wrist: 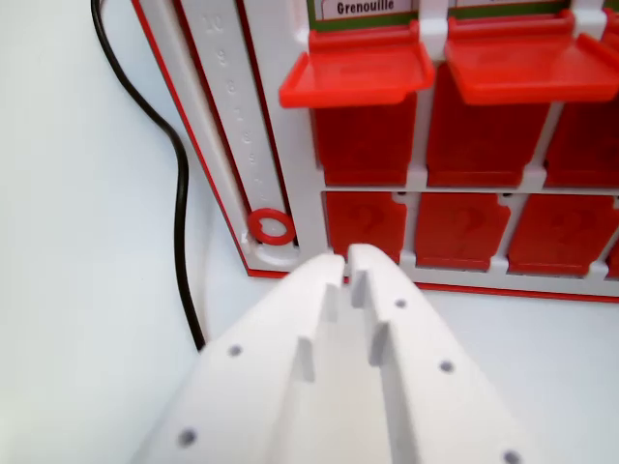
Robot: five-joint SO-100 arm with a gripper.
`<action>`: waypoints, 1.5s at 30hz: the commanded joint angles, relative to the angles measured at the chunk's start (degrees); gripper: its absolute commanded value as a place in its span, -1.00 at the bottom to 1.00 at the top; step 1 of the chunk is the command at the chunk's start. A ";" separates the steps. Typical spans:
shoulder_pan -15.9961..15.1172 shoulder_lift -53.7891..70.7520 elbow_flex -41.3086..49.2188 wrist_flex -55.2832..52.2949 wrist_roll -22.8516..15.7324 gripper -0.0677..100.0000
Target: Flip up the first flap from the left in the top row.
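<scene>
The leftmost top-row flap [358,70], a red tab under a label reading "Grenouille" [359,9], is flipped down open and jutting outward in the upper middle of the frame, with a second open flap [530,60] sitting just beside it to the right on the red-and-white game board [290,145]. Below them, flat red flaps [462,230] are lying in a row, and a red ring [271,228] is resting at the foot of a numbered white slider track [237,116]. The white fingers [345,266] are hovering clenched and grasping nothing at lower centre, apart from the board, while a black cable [180,203] is trailing over the pale counter [77,290] at left.

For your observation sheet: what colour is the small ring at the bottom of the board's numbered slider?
Red ring, in the wrist view.
</scene>
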 commanded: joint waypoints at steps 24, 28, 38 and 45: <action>1.93 -13.01 -26.54 -6.59 2.29 -1.00; 1.85 -13.54 -27.77 -8.44 3.34 -1.00; 2.37 -14.15 -29.27 -10.81 3.69 -1.00; -0.53 -10.99 -32.26 5.98 4.13 -1.00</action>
